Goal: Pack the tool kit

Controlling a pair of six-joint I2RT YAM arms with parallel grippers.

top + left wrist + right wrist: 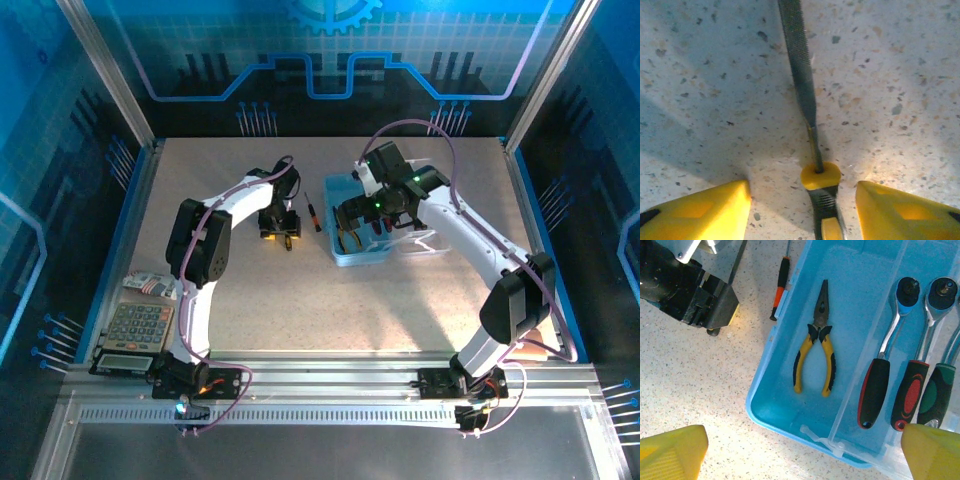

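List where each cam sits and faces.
Top external: above and behind the bases, facing down onto the table; left arm, right arm show.
Left wrist: faces down at a file; own yellow jaws flank its handle.
Right wrist: faces down into the blue box; own jaws at bottom corners.
Shared: top and right wrist both show box, screwdriver.

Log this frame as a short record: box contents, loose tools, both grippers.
box contents: yellow-handled pliers in blue box; three ratchets past a clear divider
loose on table: file, screwdriver
left gripper: open, fingers either side of file handle, no contact
right gripper: open, empty, above box
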